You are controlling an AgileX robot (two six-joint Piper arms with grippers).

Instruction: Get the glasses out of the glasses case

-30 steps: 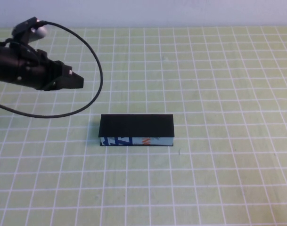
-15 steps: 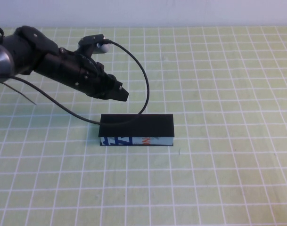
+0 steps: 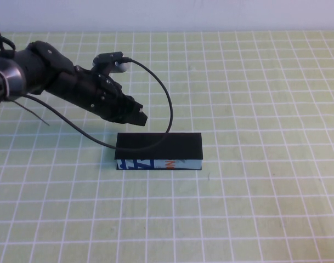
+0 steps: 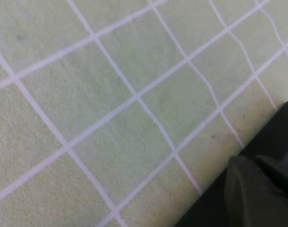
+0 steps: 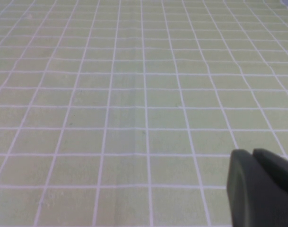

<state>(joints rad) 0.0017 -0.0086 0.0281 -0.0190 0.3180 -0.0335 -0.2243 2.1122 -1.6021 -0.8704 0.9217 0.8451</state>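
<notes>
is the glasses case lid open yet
No, the glasses case lies shut, its flat black lid down, with the left pincer just behind its left end.

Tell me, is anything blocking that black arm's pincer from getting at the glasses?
Yes: the glasses case is shut, its flat black lid down, so no glasses show. The left pincer hangs just behind the case's left end, with only bare mat between them. The right pincer is shut, over empty mat.

Flat black lid on rectangular glasses case [image 3: 159, 145]; its light blue side carries dark blue and orange print. Pale green mat [image 3: 254, 98] has a white square grid. Black left gripper [image 3: 137, 116], black cable [image 3: 168, 107]. Right gripper [image 5: 259, 189] dark grey-black.
</notes>
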